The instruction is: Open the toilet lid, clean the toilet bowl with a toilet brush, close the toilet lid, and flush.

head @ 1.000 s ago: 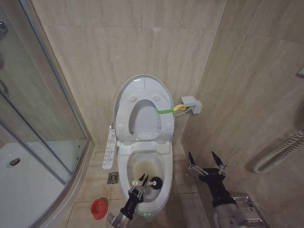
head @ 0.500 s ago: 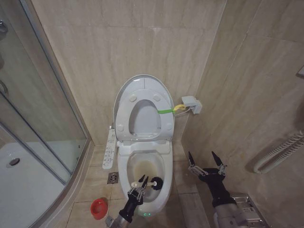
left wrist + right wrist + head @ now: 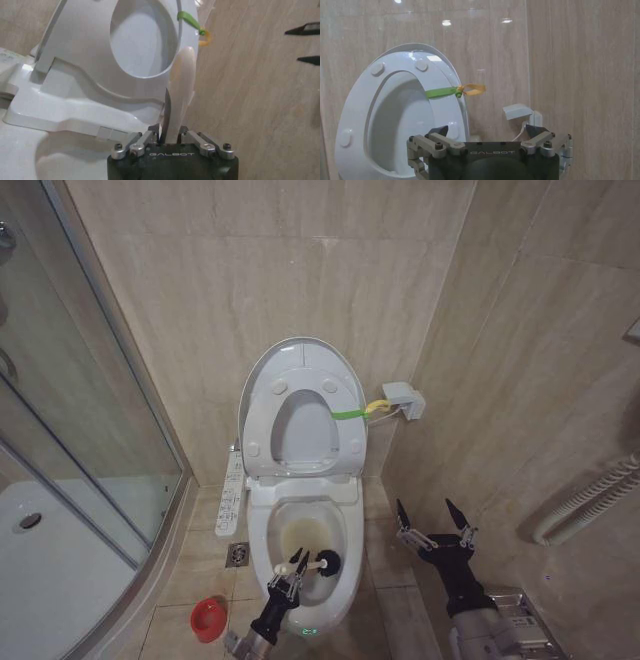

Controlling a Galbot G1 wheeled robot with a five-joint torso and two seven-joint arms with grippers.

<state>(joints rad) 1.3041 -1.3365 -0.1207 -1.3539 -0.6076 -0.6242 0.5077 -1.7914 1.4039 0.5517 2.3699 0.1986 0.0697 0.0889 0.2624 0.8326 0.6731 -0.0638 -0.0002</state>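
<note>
The toilet lid (image 3: 300, 352) stands upright against the wall, and the ring seat with its green band (image 3: 347, 414) is raised against it. Below lies the open toilet bowl (image 3: 300, 532), stained yellowish inside. My left gripper (image 3: 292, 569) hovers over the bowl's front rim, shut on the white handle of the toilet brush (image 3: 331, 563), whose dark head rests inside the bowl. In the left wrist view the handle (image 3: 182, 71) juts out from between the closed jaws of the left gripper (image 3: 170, 132). My right gripper (image 3: 424, 506) hangs open beside the bowl, near the right wall, and holds nothing.
A small red holder cup (image 3: 208, 617) sits on the floor to the bowl's left, near a floor drain (image 3: 238, 554). The glass shower screen (image 3: 80, 430) and white tray (image 3: 40, 570) close off the left. A wall box (image 3: 403, 401) and a ribbed hose (image 3: 590, 495) are on the right.
My left gripper has shifted slightly over the bowl's front, turning the brush a little. The right arm has not moved.
</note>
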